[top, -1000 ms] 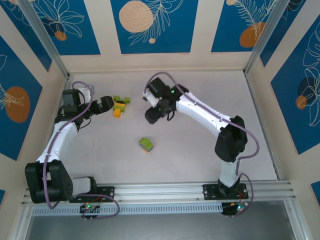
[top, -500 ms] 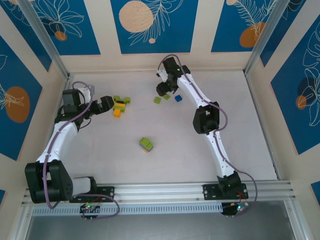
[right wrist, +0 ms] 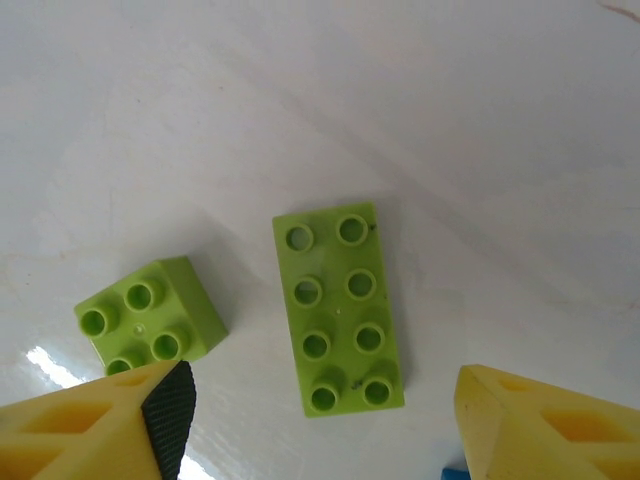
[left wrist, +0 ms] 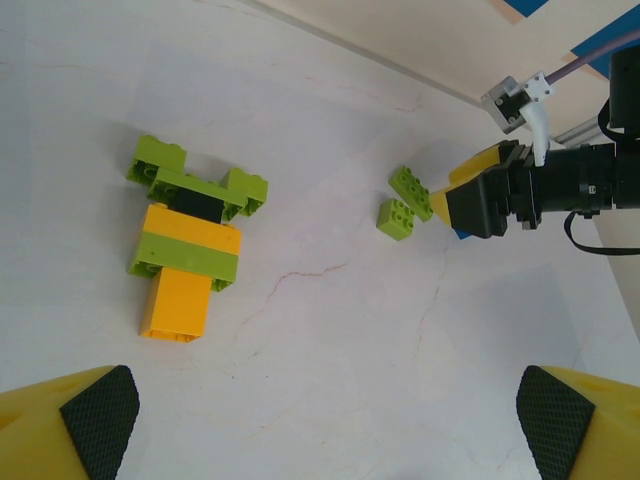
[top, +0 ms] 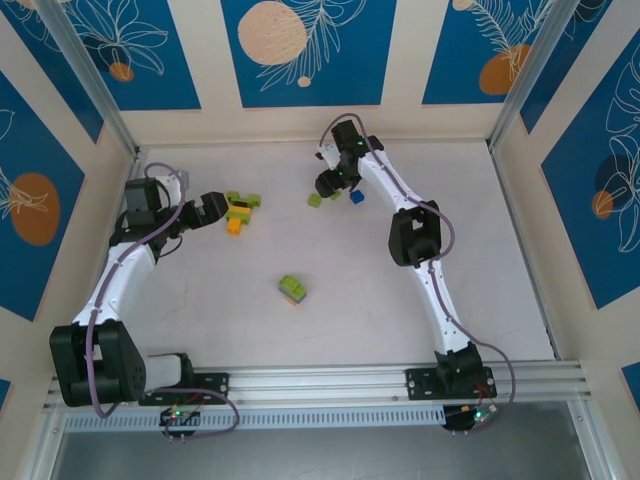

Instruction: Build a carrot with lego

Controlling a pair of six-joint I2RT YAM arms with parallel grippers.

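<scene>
Now poises right gripper [right wrist: 325, 415], parted, over long lime brick [right wrist: 338, 310] near table's [top: 500, 250] far edge, seemingly untouched; holds left gripper [left wrist: 320, 425] wide by part-built carrot [left wrist: 187, 250].

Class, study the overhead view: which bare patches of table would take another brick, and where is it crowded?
Free: the stretch between the right arm and the right wall; the near strip between the green-and-orange stack and the base rail. Crowded: the far middle, where the right gripper hangs over loose green bricks, and beside the half-built carrot.
</scene>
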